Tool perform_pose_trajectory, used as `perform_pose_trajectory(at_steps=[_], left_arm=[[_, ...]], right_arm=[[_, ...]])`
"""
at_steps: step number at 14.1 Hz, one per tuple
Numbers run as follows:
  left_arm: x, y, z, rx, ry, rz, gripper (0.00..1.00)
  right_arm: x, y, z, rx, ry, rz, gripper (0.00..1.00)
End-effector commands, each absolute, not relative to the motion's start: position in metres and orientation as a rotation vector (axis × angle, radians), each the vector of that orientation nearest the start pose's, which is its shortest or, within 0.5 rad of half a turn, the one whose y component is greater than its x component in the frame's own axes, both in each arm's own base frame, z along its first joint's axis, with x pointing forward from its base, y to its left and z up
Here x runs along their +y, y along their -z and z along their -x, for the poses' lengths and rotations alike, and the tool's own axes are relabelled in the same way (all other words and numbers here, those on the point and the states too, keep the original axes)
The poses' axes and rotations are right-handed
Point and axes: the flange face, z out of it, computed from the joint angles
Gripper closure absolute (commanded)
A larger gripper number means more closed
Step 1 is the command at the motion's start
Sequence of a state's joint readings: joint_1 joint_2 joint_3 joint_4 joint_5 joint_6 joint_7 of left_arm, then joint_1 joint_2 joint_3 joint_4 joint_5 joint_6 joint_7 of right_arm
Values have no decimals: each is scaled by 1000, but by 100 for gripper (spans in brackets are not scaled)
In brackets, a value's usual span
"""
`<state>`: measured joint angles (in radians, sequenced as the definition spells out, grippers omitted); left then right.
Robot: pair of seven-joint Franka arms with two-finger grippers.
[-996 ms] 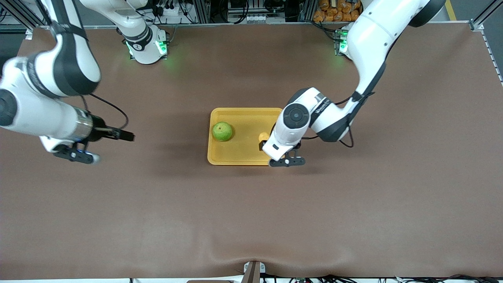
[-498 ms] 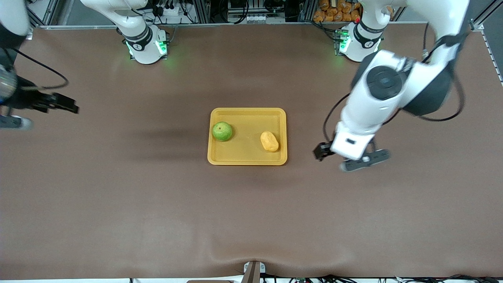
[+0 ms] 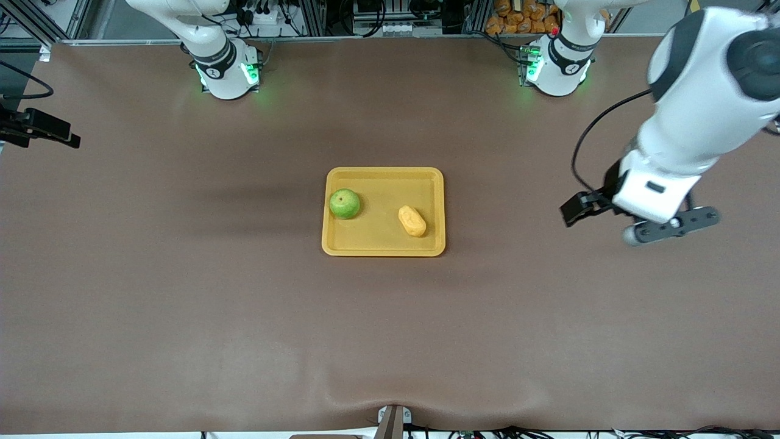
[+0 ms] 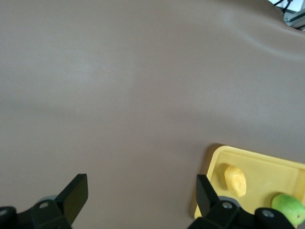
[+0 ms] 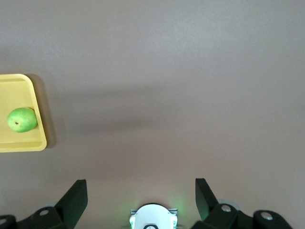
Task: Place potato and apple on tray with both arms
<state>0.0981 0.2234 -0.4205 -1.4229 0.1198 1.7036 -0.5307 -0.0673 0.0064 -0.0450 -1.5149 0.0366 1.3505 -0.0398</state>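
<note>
The yellow-orange tray [image 3: 381,177] lies at the table's middle. The green apple [image 3: 344,203] rests in it toward the right arm's end. The yellow potato [image 3: 412,221] rests in it toward the left arm's end. My left gripper [image 3: 579,207] is open and empty, up over bare table at the left arm's end. My right gripper [image 3: 52,129] is open and empty at the right arm's end, at the picture's edge. The left wrist view shows the tray [image 4: 276,164], potato [image 4: 235,180] and apple [image 4: 288,209]. The right wrist view shows the tray [image 5: 19,145] and apple [image 5: 22,119].
Brown mat [image 3: 390,329] covers the table. The two green-lit arm bases [image 3: 228,70] [image 3: 554,64] stand at the edge farthest from the front camera. The right arm's base also shows in the right wrist view [image 5: 153,217].
My left gripper let go of the potato on the tray and swung away toward the left arm's end. My right arm pulled back toward its end. The potato shifted slightly.
</note>
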Motion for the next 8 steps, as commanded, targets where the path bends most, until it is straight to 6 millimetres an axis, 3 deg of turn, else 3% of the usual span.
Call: perform_pose_trajectory(at_steps=[1,5,8], left_arm=[[-128,-613,-592,-230,85,3149,0],[-73,-645,-566,-121,19,3144,0],[-54,-662,-543,-60,-17,3141,0]], right_arm=[[-47,-640,-521,146,-262,3093,0],[-11,-642,-523,103,-256,3107,0],[-8,-642,-522,170,-269,3100,0]])
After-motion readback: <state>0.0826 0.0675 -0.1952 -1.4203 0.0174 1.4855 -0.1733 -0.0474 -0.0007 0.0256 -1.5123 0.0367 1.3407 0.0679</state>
